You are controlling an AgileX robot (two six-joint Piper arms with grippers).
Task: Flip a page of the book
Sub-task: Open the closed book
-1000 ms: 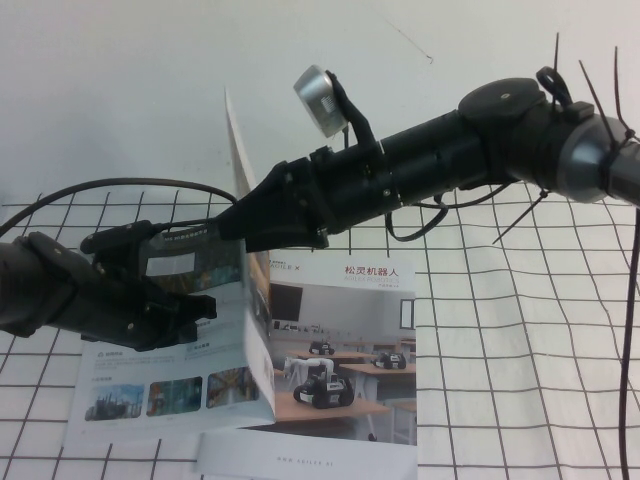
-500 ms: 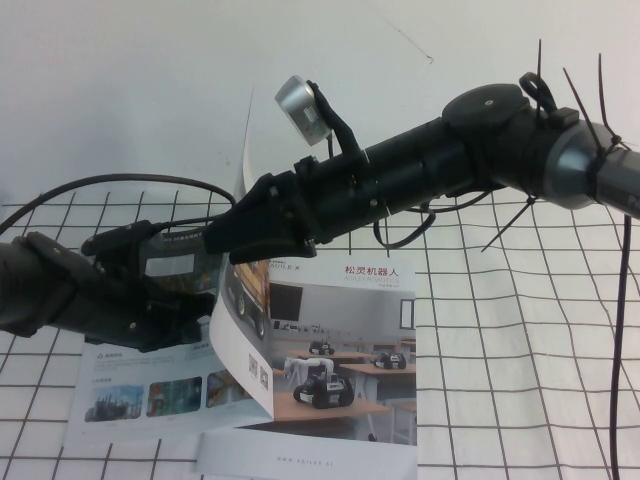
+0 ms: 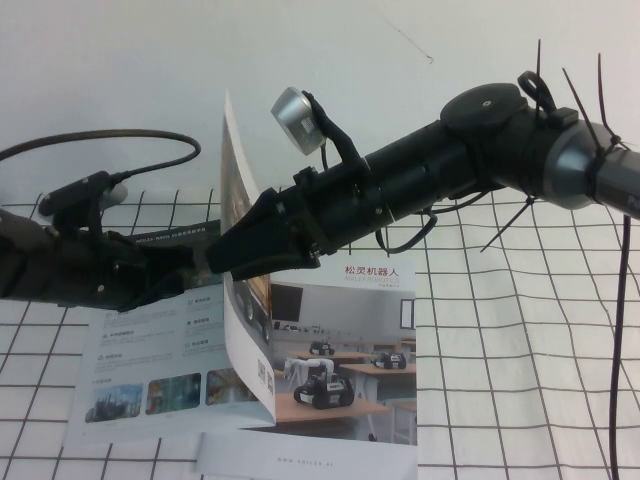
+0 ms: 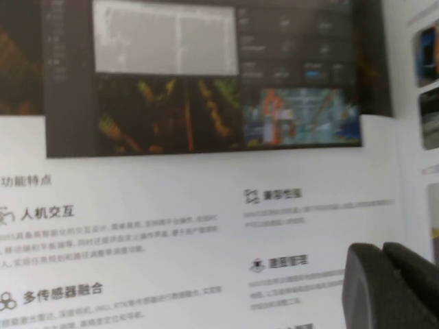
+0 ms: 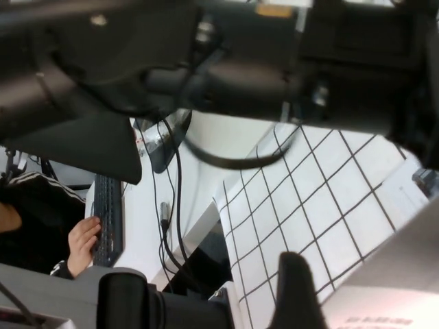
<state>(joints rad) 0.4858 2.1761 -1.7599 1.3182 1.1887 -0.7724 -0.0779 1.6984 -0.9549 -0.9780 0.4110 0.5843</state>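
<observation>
Left tool (image 3: pixel 190 262) withdrew; right tool (image 3: pixel 222 258) is open at page (image 3: pixel 243 290).

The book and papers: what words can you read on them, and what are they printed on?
"松灵机器人": title on the classroom-photo brochure, by the right gripper open at the page.
"人机交互" and "多传感器融合": headings on the book below the left gripper.
"功能特点": heading above them.
Web address on the bottom white sheet: too small to read.
Other small print: blurred.
</observation>
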